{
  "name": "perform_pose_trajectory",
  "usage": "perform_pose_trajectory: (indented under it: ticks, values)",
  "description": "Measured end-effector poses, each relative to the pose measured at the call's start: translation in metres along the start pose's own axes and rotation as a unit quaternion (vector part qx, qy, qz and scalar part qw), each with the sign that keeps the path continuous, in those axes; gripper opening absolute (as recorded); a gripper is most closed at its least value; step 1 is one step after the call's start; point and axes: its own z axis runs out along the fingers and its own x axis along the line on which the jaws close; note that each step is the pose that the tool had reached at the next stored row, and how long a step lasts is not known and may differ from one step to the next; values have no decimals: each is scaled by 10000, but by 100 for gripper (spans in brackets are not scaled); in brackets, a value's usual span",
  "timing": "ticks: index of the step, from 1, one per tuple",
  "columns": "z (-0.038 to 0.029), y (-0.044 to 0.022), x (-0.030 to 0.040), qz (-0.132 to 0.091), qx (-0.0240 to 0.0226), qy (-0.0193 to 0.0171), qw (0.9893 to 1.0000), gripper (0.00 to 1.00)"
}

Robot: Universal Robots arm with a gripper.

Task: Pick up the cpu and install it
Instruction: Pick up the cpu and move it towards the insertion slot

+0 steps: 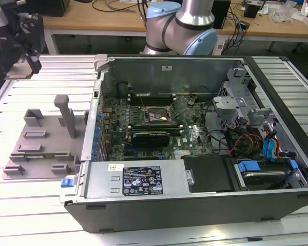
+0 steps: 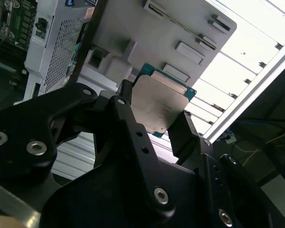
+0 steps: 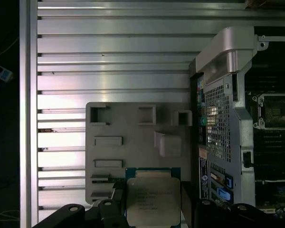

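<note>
While the gripper (image 2: 154,108) clamps the cpu (image 2: 160,99), it hangs above the grey fixture (image 3: 133,127) — computer case (image 3: 222,111) beside.

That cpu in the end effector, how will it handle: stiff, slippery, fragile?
Probably stiff: the cpu looks flat and unbent though the end effector pinches only its edges. Its smooth metal top looks slippery, so a loose grip might let it slide. Thin, with a green board rim, it is likely light but fragile at the edges.

silvery square cpu (image 3: 152,200), green-edged, gripped between jaws
</note>
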Motion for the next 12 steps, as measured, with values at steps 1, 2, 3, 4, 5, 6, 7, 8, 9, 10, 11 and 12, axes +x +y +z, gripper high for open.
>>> perform_pose_trajectory:
  ticks: [1,2,3,4,5,6,7,8,9,10,11,12]
  values:
    - [0,0,-17,0,1,0,10000,55]
    - [1,1,-45,0,0,1,10000,55]
    - [2,1,-72,0,0,0,10000,55]
    - [4,2,-108,0,0,0,10000,55]
    - [6,3,-157,0,0,0,10000,55]
    - [8,3,-197,0,0,0,10000,55]
    - [8,4,-229,-1,0,0,10000,55]
    - [9,5,-260,0,1,1,10000,55]
    - [11,5,-292,0,0,1,10000,55]
    - [12,6,-323,0,0,0,10000,55]
    - [14,7,-366,0,0,1,10000,55]
    - [16,8,-408,0,0,0,10000,55]
